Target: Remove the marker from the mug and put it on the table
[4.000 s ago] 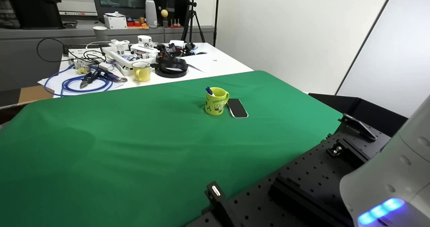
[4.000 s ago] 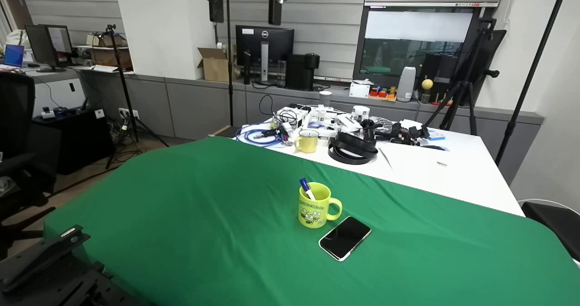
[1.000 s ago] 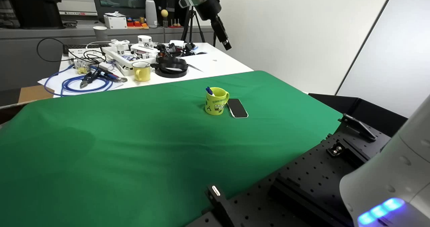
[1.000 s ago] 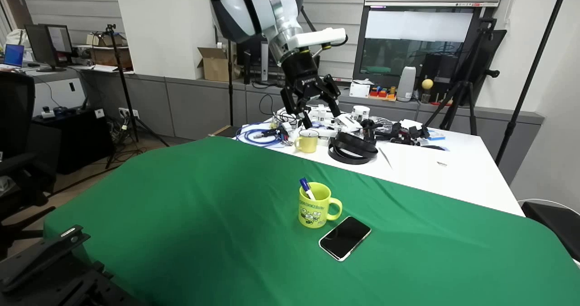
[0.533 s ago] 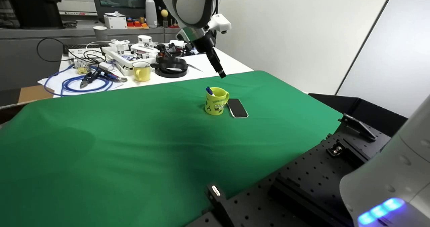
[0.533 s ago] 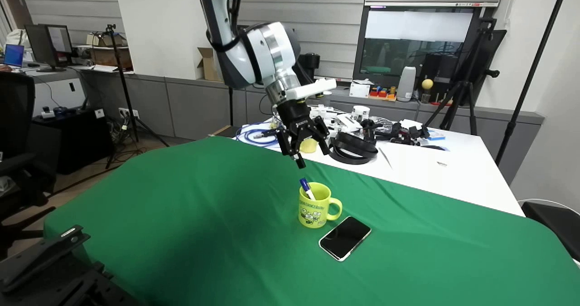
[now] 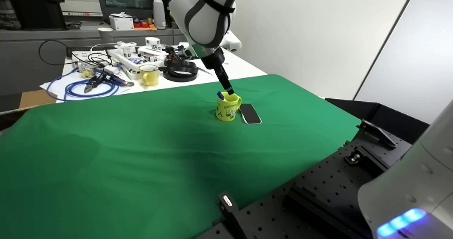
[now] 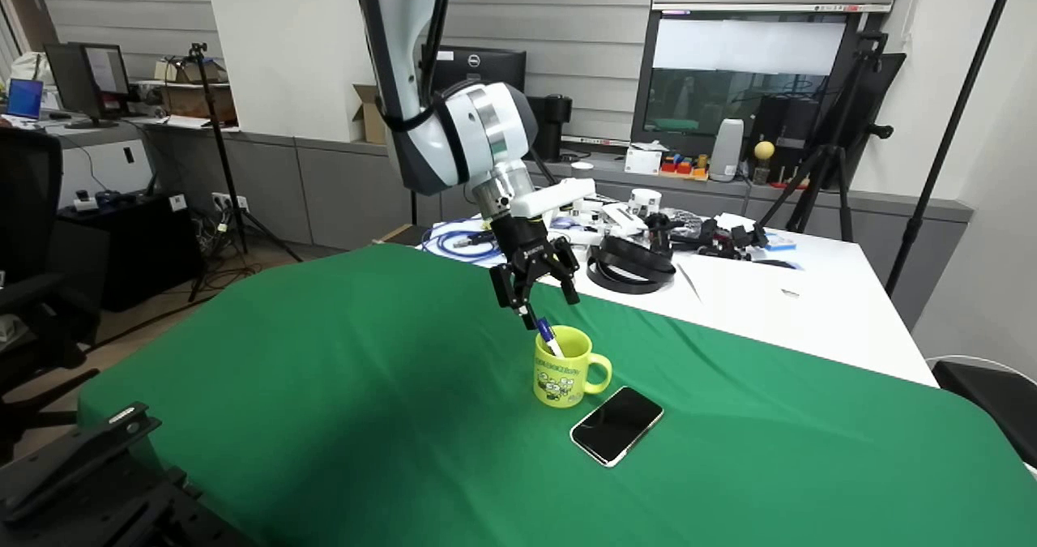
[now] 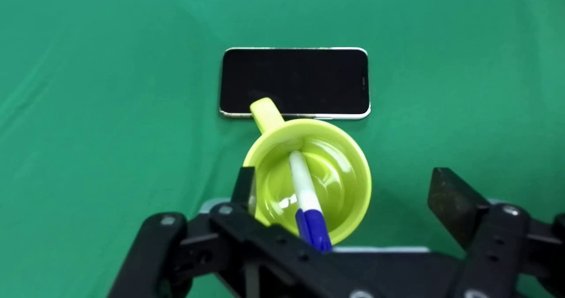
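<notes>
The yellow-green mug (image 8: 559, 386) stands upright on the green table (image 8: 364, 352); it also shows in an exterior view (image 7: 226, 111) and the wrist view (image 9: 364, 192). The marker (image 9: 304, 187) leans inside the mug, white barrel down and blue cap up over the rim; it shows in both exterior views (image 8: 549, 336) (image 7: 221, 96). My gripper (image 9: 344, 179) is open and empty, tilted above the mug, also seen in an exterior view (image 8: 551, 310). In the wrist view the marker lies between the fingers, nearer the left one. The gripper's body hides the cap's end there.
A dark phone (image 9: 295, 81) lies flat beside the mug, near its handle; it shows in both exterior views (image 8: 617, 427) (image 7: 250, 114). Behind the green table is a white table (image 7: 244, 63) with cables, tools and a yellow cup (image 7: 150, 77). A black perforated base (image 7: 318, 182) borders the near edge.
My gripper has come into view from above and moved down to just over the mug, staying open. The mug, marker and phone have not moved.
</notes>
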You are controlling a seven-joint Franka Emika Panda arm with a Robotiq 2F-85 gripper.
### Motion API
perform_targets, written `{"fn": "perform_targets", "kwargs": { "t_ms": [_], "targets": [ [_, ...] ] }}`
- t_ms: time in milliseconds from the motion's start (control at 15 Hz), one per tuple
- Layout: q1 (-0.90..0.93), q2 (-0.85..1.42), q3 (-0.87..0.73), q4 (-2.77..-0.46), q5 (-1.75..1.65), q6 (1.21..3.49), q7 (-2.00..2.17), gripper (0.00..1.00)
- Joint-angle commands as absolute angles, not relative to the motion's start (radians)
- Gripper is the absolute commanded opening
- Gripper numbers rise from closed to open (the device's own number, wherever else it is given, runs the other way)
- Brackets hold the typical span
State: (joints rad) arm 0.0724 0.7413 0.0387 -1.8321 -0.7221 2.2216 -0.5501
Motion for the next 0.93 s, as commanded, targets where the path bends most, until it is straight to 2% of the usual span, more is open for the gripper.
{"fn": "perform_targets", "kwargs": {
  "t_ms": [0,800,867],
  "targets": [
    [0.071,0.760,0.035,-1.801,-0.750,2.259,-0.525,1.00],
    [0.085,0.807,0.039,-1.795,-0.741,2.353,-0.524,1.00],
    [0.087,0.810,0.040,-1.794,-0.740,2.355,-0.521,0.75]
  ]
}}
